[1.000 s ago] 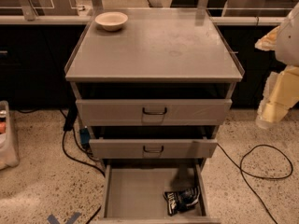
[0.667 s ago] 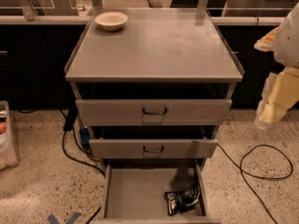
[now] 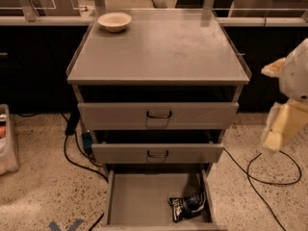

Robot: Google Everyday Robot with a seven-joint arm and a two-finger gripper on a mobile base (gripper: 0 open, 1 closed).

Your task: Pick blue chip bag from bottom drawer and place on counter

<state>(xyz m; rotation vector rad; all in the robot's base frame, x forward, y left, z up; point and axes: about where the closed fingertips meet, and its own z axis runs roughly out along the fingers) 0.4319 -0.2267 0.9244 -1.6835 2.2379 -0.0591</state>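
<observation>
The blue chip bag (image 3: 187,206) lies crumpled in the front right corner of the open bottom drawer (image 3: 139,198). The drawer is pulled out below two upper drawers with dark handles. The counter (image 3: 159,47) is the flat grey top of the cabinet. My gripper (image 3: 280,127) shows as a cream-coloured part of the arm at the right edge of the camera view. It hangs beside the cabinet at about the height of the top drawer, well above and to the right of the bag, and holds nothing that I can see.
A cream bowl (image 3: 114,21) stands on the counter's back left corner. Black cables (image 3: 262,174) lie on the speckled floor on both sides of the cabinet. A light container (image 3: 7,143) sits at the left edge. Dark benches run behind.
</observation>
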